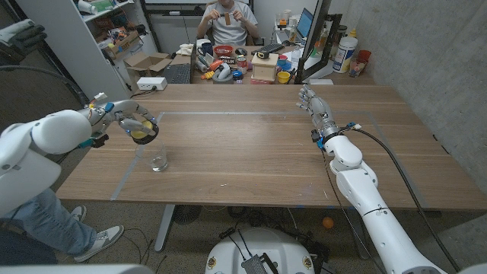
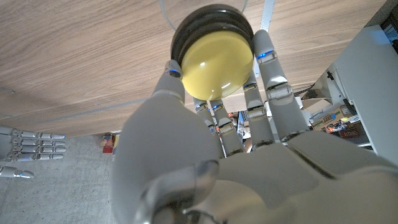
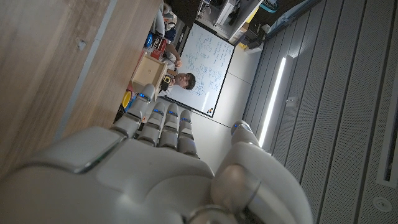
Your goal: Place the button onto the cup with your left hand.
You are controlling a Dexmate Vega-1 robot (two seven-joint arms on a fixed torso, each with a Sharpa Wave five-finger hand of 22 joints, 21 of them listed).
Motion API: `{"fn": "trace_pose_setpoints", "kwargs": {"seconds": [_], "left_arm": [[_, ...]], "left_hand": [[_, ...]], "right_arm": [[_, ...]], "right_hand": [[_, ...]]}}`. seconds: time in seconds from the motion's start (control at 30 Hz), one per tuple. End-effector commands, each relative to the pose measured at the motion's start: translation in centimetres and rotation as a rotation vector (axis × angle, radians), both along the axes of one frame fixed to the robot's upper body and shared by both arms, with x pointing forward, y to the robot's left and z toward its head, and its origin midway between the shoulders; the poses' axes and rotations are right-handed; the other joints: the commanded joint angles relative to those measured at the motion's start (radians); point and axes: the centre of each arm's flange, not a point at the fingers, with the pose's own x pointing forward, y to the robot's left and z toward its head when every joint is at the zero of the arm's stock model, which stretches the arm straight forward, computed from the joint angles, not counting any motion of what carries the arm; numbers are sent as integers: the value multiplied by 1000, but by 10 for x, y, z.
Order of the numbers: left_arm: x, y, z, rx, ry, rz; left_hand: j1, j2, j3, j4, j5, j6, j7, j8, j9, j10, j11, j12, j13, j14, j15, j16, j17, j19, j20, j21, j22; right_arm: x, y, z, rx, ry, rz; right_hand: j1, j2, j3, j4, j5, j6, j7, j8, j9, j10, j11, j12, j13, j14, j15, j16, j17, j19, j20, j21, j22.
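Two pale, smooth robot hands show over the wood-grain worktop (image 1: 251,144). Left hand (image 1: 125,118) grips the round yellow-domed button with a black ribbed rim (image 2: 214,51) in its fingers (image 2: 268,68), above and just beside the small clear glass cup (image 1: 159,162). Right hand (image 1: 316,106) holds nothing, fingers (image 3: 163,127) straight.

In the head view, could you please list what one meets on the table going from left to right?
Left hand holding the button → clear cup on the table → right hand.
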Motion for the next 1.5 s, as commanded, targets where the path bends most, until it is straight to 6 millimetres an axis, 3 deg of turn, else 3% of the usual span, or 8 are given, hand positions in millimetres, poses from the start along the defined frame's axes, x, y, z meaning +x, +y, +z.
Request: {"fn": "trace_pose_setpoints", "kwargs": {"seconds": [0.03, 0.47, 1.07, 1.33, 1.43, 1.5], "left_arm": [[2, -2, -9, -9, 22, -2], [10, -7, -19, -36, 49, -22], [5, -9, -25, -46, 70, -6], [0, -9, -26, -45, 81, 0], [-1, -9, -26, -46, 81, -2], [-2, -9, -26, -46, 82, -4]], "left_hand": [[56, 63, 34, 23, 8, 13, 0, 7, 1, 10, 2, -2, 3, 113, -105, 4, 4, -9, 0, 0, 2], [55, 63, 37, 23, 8, 14, 3, 6, 1, 13, 2, -5, 5, 116, -104, 2, 5, -16, 3, 0, 2], [54, 60, 41, 22, 8, 20, 7, 6, -1, 11, 4, -11, 8, 112, -102, -4, 6, -30, 5, -2, 3], [12, 32, 23, 37, -1, -82, 11, -38, -1, -33, 22, -40, 10, 65, -69, -27, 3, -56, 22, -6, 3], [-17, 21, 11, 49, -7, -137, 18, -61, 0, -64, 38, -58, 12, 38, -56, -37, -2, -68, 33, -7, 4], [-31, 21, 9, 55, -10, -187, 26, -82, 3, -103, 66, -76, 14, 10, -40, -43, -5, -81, 39, -9, 4]], "right_arm": [[1, -2, -4, 5, 2, 4], [3, -5, -11, 8, 12, 9], [8, -3, -18, 5, 30, 24], [7, -3, -21, 6, 34, 25], [7, -3, -22, 7, 37, 29], [7, -4, -23, 6, 39, 29]], "right_hand": [[2, 0, 2, -8, 7, 2, -4, 9, -1, 9, 2, 6, 5, 8, 2, 0, -1, 12, -5, -3, 3], [2, 0, 2, -9, 7, 2, -4, 9, -1, 10, 2, 6, 5, 10, 3, 0, -1, 19, -6, -6, 3], [2, 1, 2, -10, 7, 3, -5, 9, -1, 9, 2, 5, 5, 12, 2, 0, -1, 28, -3, -9, 3], [2, 1, 2, -11, 7, 5, -5, 10, -1, 10, 2, 5, 5, 12, 3, -1, -1, 30, -2, -12, 3], [2, 1, 2, -11, 7, 5, -5, 10, -1, 11, 2, 5, 5, 13, 3, -1, -1, 31, -2, -13, 3], [2, 1, 2, -11, 7, 6, -6, 10, -1, 11, 2, 6, 5, 13, 4, -1, -1, 31, -2, -13, 3]]}}
